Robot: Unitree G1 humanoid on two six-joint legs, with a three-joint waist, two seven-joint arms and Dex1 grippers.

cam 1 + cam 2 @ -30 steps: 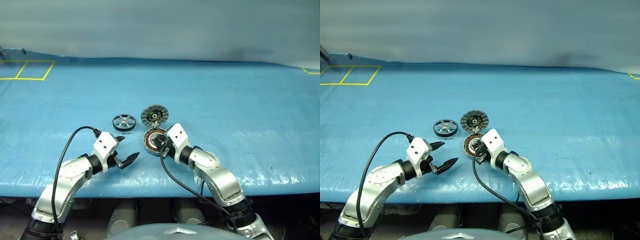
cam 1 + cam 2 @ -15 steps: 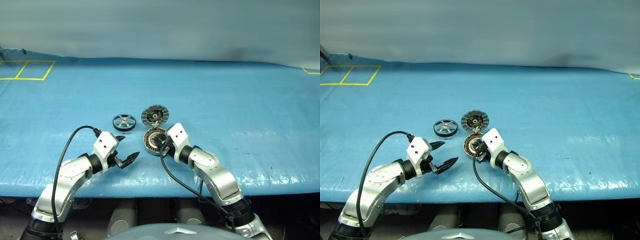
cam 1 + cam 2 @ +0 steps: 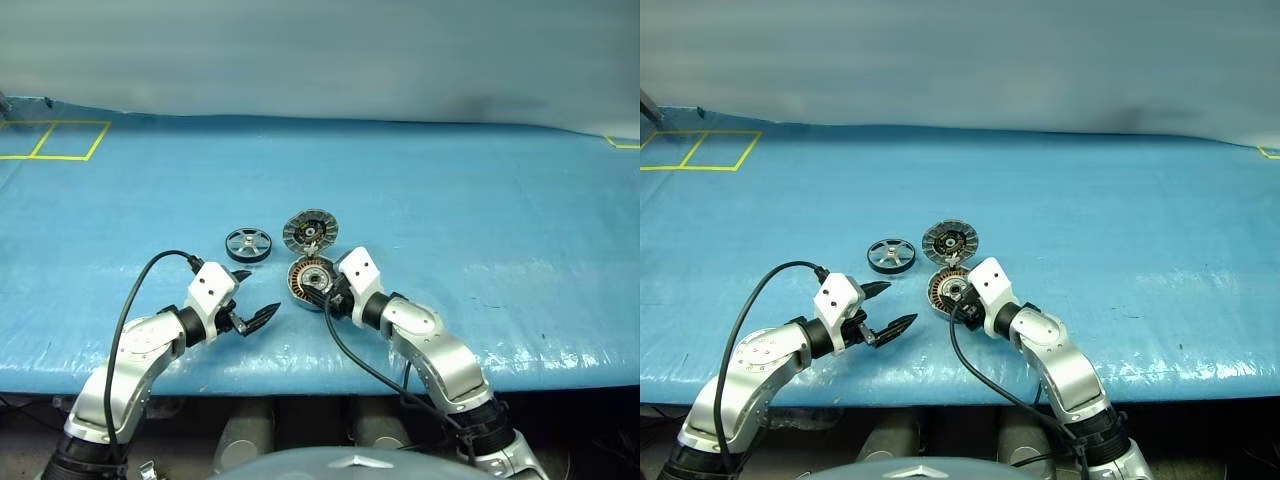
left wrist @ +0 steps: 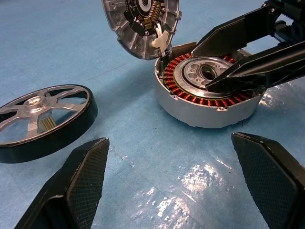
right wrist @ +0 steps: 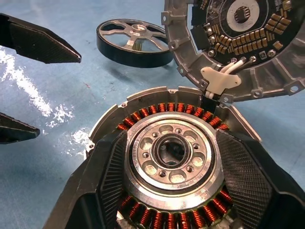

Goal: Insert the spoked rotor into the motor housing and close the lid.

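Rotor (image 3: 247, 244), the small dark wheel with 5 spokes and a shiny rim, lies flat on the blue table cover (image 3: 480, 210), off to the left of the housing and apart from it, nothing touching it. Housing (image 3: 308, 280), a round silver cup with copper windings around a centre hole, sits on the cover near the front edge. Lid (image 3: 308, 231) is swung open on its hinge and stands tilted up at the far side of the housing, inner face with its toothed rim and small electronic parts turned toward the robot. White wires run across the hinge from lid to housing in the right wrist view.

Right gripper (image 5: 171, 186) is at the housing, coming in from the right. Its 2 black fingers (image 5: 107, 176) are spread apart, 1 on each side over the ring of windings, with the centre hub showing between them; not clamped on anything, and whether the tips touch the windings I cannot tell. In the left wrist view the same fingers reach over the cup's top.

Left gripper (image 3: 250, 298) hangs just above the cover, left of the housing and nearer the front edge than the rotor, fingers wide apart and empty, pointed toward the housing. Yellow tape lines (image 3: 50, 140) mark the far left corner.
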